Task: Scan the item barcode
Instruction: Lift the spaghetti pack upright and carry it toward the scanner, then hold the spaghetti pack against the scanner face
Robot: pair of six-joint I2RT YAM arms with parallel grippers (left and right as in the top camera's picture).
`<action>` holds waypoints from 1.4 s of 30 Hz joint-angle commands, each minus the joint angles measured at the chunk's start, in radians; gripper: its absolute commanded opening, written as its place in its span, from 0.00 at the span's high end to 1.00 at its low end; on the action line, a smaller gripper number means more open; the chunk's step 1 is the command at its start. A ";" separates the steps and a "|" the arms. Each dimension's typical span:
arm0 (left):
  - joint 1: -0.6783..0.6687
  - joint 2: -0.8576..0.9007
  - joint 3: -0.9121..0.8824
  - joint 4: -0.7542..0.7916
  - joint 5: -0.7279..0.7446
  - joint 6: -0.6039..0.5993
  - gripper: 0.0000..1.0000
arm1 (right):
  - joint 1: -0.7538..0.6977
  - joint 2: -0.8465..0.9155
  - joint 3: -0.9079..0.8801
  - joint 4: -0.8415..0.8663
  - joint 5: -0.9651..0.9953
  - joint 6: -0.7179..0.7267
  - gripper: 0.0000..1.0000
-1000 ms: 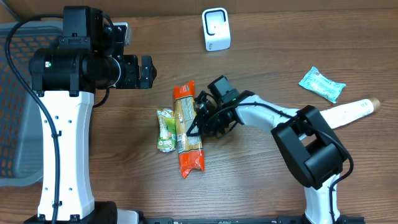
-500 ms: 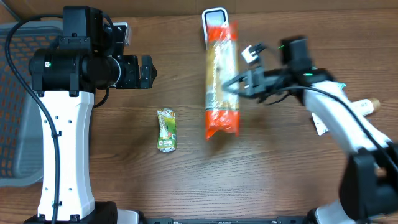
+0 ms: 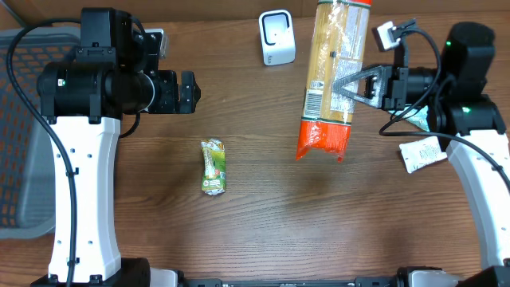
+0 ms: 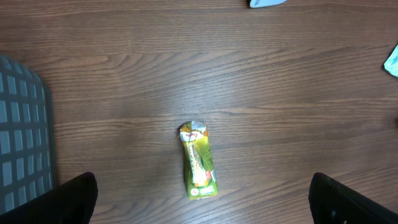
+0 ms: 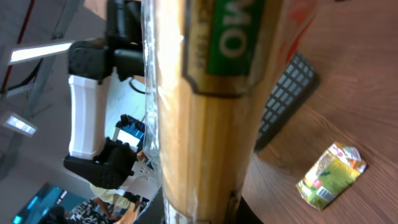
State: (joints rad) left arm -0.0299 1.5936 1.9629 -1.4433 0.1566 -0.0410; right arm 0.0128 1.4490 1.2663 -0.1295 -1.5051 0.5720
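Left arm: its white link rises from the near edge on the robot's left, the black joints folded over at the top and the wrist turned toward the middle of the table [image 3: 263, 231].
Left gripper [image 3: 188, 92]: jaws spread as wide as they go, nothing between them. In the left wrist view only the dark fingertips [image 4: 68, 199] show in the bottom corners, high over the wood.
Green packet [image 3: 213, 166]: lies flat on the table, lengthwise near to far, well apart from both grippers. It sits in the middle of the left wrist view [image 4: 198, 161].
Right arm: its white link comes up along the near right edge, bends at a black elbow, and the wrist reaches leftward, raised off the table.
White bottle [image 3: 421, 153]: lies on the table just under the right arm's forearm.
Right gripper [image 3: 349, 83]: fingers pinched nearly together on the side of the pasta packet [image 3: 333, 76], gripping it around mid-length.
Pasta packet, position: held in the air, long axis near to far, orange end nearest, far end cut off by the frame edge. It fills the right wrist view [image 5: 205, 124], a green label across it.
Scanner [image 3: 276, 37]: small white unit standing at the far edge, just left of the held packet in the overhead view. I cannot tell whether a barcode faces it.
Basket [image 3: 20, 143]: grey mesh, far left.
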 commanded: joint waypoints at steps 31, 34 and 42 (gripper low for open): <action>0.003 0.000 0.000 0.004 -0.003 0.023 0.01 | 0.235 0.081 0.552 -0.657 1.178 -0.417 0.96; 0.003 0.000 0.000 0.004 -0.003 0.023 0.01 | 0.352 0.137 0.640 -0.694 1.511 -0.529 0.96; 0.003 0.000 0.000 0.004 -0.003 0.023 0.00 | 0.563 0.365 0.645 -0.427 2.163 -0.886 0.96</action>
State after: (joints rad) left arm -0.0299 1.5936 1.9629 -1.4433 0.1566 -0.0410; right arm 0.5503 1.7378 1.8702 -0.6350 0.2832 -0.1024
